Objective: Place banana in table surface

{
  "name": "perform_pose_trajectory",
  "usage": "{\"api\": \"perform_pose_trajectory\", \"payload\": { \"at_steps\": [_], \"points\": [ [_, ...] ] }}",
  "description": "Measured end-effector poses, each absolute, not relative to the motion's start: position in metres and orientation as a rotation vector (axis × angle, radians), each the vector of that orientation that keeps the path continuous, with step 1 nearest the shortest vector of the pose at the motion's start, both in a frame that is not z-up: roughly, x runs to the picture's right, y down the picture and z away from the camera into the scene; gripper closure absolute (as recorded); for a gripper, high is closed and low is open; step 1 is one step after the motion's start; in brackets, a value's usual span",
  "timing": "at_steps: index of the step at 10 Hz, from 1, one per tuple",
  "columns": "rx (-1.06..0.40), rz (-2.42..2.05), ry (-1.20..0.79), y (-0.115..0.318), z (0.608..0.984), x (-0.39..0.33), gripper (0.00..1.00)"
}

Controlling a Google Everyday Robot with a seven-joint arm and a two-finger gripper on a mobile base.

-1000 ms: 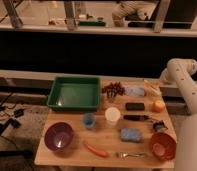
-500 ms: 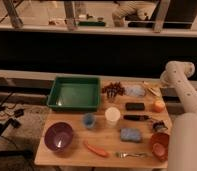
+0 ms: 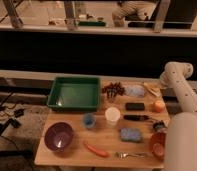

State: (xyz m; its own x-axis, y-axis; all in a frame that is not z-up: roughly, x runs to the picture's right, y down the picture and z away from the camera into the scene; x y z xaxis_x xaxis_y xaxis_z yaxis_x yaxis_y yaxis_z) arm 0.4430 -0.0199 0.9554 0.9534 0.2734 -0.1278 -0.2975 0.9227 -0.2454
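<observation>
Camera view: slightly open pincer back-right; banana [image 3: 152,89] on table surface [image 3: 106,139]

Tray [image 3: 74,93] back-left on table surface [image 3: 109,140]; banana [image 3: 152,89] back-right; cup [image 3: 112,115] centre; bowl [image 3: 59,137] front-left; carrot stick [image 3: 96,149] front; gripper beside banana.

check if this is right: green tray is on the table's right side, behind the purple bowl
No: camera view shows the green tray on the table's left, behind the purple bowl. The gripper, slightly open, is at the end of the arm at right.
</observation>
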Motion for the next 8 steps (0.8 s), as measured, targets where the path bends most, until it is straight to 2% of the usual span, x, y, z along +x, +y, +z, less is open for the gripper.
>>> {"api": "perform_pose_trajectory", "payload": {
  "at_steps": [5,7,8],
  "points": [
    [-0.287,0.289,0.095,-0.0155,0.9617,0.4397,0.8],
    [-0.291,0.287,0.097,-0.015,0.962,0.4395,0.76],
    [-0.291,0.288,0.097,-0.0149,0.962,0.4397,0.7]
  ]
}}
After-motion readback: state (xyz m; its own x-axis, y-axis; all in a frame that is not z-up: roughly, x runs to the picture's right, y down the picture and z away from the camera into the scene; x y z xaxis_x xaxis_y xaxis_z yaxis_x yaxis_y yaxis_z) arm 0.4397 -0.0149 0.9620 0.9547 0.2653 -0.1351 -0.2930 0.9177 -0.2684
